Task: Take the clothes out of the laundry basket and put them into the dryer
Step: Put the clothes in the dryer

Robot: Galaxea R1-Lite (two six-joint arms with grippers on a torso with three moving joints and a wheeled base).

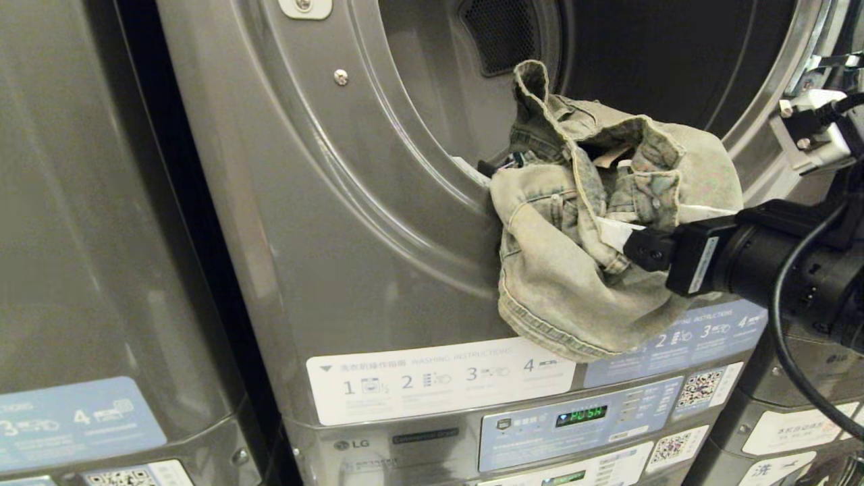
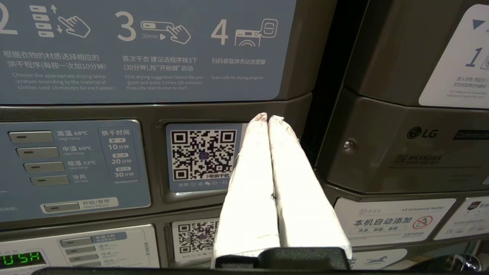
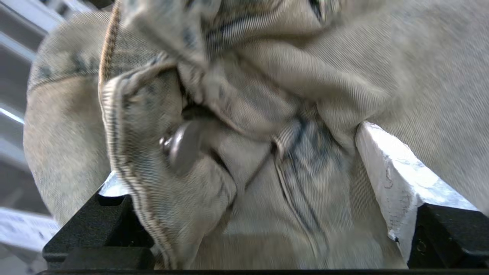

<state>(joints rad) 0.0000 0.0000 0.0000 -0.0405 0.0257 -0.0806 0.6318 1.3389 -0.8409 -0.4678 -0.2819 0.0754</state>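
A crumpled faded denim garment (image 1: 594,223) hangs over the lower rim of the grey dryer (image 1: 378,169), half in its dark round opening (image 1: 648,54). My right gripper (image 1: 628,233) reaches in from the right and is pressed into the cloth. Seen from the right wrist, that gripper (image 3: 248,179) is open, with its white fingers (image 3: 386,164) spread wide and denim (image 3: 244,152) bunched between them. My left gripper (image 2: 267,116) is shut and empty, parked low before the control panel. The laundry basket is out of view.
The dryer's display and sticker panel (image 1: 580,415) sits below the opening. Another grey machine (image 1: 81,236) stands close on the left and one (image 1: 796,418) on the right. A white and black fitting (image 1: 810,128) sticks out at the opening's right edge.
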